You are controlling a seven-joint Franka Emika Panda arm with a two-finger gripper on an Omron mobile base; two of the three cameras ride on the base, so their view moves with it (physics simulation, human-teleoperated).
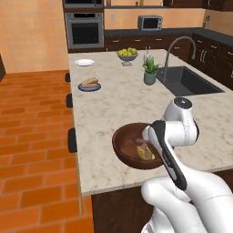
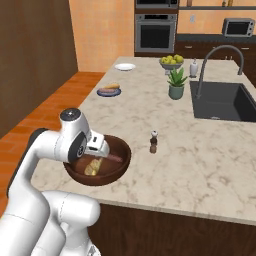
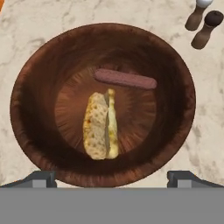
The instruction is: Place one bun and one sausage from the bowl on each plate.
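The brown wooden bowl (image 3: 103, 103) sits near the front edge of the marble worktop (image 1: 118, 104), and the arm hangs directly over it with the gripper (image 3: 111, 177) pointing down into it. The jaws stand wide apart, their two dark tips showing at either side of the bowl's near rim in the hand view, with nothing between them. Inside the bowl lie one split bun (image 3: 100, 127) and one reddish sausage (image 3: 125, 78), the sausage just beyond the bun and not touching it. Far back on the worktop, towards its left side, the dark blue-grey plate (image 1: 89, 86) already carries a bun and a sausage side by side. Further back still, the white plate (image 1: 84, 63) is bare. A small pepper mill (image 2: 154, 142) stands on the worktop just to the right of the bowl. A potted plant (image 2: 176, 83) stands by the sink (image 2: 225, 102), and a grey footed bowl of yellow-green fruit (image 2: 171, 62) sits behind it.
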